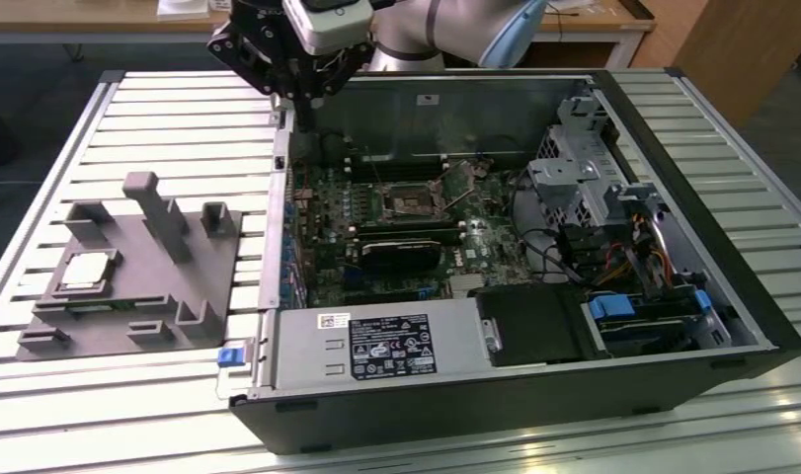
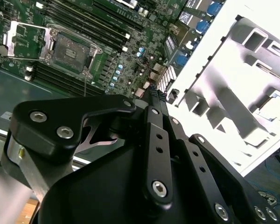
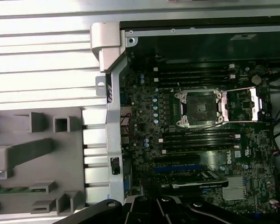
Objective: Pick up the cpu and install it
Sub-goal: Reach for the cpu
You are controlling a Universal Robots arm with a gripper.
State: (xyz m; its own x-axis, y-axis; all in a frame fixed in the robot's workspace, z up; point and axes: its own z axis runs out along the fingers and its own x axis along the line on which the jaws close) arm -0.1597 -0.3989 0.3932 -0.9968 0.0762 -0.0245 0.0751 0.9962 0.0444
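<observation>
A slatted metal surface [image 1: 176,109] carries an open computer case [image 1: 506,395], with a wooden desk [image 1: 97,15] beyond at twelve o'clock. The cpu [image 1: 87,272] lies on a grey fixture plate [image 1: 136,291] at nine o'clock of the case. It is well apart from the tool [image 1: 301,99], whose fingers are together and empty over the case's eleven o'clock corner; the arm [image 1: 440,30] is cut off at the frame's edge.

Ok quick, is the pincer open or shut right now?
Pincer: closed, holding nothing. The cpu lies on the grey fixture.
</observation>
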